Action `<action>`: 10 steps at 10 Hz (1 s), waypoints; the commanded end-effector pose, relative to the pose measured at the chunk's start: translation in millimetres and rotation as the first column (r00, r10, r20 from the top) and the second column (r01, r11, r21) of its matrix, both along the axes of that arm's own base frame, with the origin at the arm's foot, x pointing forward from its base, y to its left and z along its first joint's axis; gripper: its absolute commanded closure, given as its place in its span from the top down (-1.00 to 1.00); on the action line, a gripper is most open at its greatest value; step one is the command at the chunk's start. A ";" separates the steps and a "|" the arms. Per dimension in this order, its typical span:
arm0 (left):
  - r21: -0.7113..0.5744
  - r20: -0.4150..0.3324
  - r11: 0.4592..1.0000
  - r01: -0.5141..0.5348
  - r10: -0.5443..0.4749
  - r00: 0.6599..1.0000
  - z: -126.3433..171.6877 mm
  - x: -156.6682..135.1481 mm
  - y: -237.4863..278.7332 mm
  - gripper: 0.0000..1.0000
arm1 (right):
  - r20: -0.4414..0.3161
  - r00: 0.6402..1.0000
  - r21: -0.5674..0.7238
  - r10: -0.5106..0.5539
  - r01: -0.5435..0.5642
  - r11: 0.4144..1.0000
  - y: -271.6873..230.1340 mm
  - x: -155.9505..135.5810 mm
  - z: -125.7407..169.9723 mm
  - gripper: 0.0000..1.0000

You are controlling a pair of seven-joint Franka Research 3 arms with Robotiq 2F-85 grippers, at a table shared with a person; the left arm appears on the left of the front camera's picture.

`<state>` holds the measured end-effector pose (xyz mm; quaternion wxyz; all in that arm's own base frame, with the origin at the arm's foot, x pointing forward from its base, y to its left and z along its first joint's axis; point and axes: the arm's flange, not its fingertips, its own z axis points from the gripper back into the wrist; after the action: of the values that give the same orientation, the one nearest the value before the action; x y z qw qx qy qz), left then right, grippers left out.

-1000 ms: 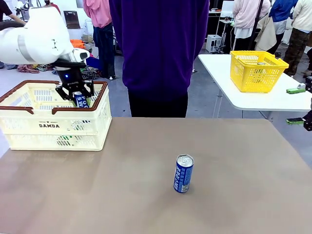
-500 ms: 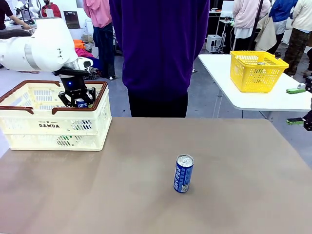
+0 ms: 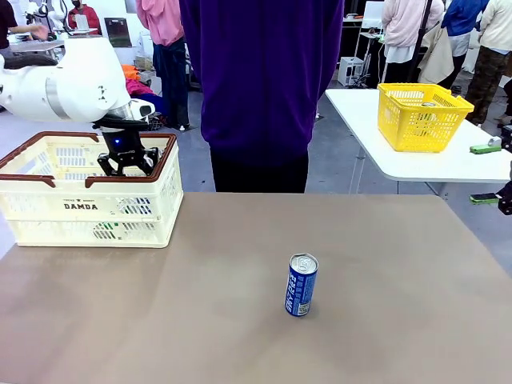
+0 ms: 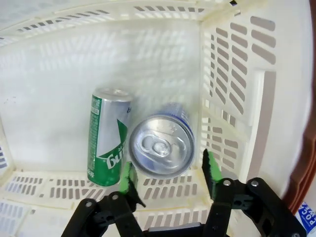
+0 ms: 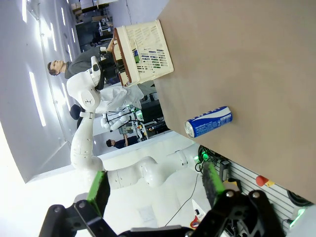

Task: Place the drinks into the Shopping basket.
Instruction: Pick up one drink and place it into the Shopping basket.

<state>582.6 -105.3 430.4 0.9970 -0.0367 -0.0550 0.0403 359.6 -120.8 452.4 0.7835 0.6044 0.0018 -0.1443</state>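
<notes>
Across the lower frame of the front view we see the brown bench [image 3: 240, 344]. Behind it stands a person in a purple top [image 3: 260, 80], cut off above the shoulders. At the left edge sits the one Shopping basket [image 3: 80, 206]. The left gripper [image 3: 126, 164] reaches over its far side, with the fingertips hidden behind the brown rim. In its wrist view those jaws stand partly parted, with a sliver of gap at one pad and no grip on anything. The right gripper [image 5: 155, 185] has its jaws wide and empty.

We count three drinks. A blue can [image 4: 160, 145] stands upright on the basket floor below the left jaws. A green can [image 4: 106, 140] is just beside it; whether they touch, we cannot tell. A second blue can [image 3: 301, 285] stands mid-bench, well apart from the basket. A scrap of blue print [image 4: 307, 217] is cut off at the lower right corner, and we cannot make it out.
</notes>
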 end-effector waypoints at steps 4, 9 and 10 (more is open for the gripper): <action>0.034 0.044 0.999 -0.033 0.032 0.999 16.9 1.2 7.8 1.00 | 0.016 1.000 0.013 0.004 -0.004 1.000 -1.1 2.0 3.8 1.00; 0.032 0.072 0.999 -0.029 0.027 0.997 30.8 -0.9 15.6 1.00 | 0.016 1.000 0.013 0.004 -0.004 1.000 -1.1 2.0 3.8 1.00; 0.032 0.095 0.999 -0.030 0.027 0.995 42.7 -2.2 20.0 1.00 | 0.016 1.000 0.013 0.004 -0.004 1.000 -1.1 2.0 3.8 1.00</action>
<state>584.4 -92.0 462.6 0.9944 -0.0292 -0.0881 0.0496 359.6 -120.8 452.4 0.7835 0.6044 0.0018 -0.1443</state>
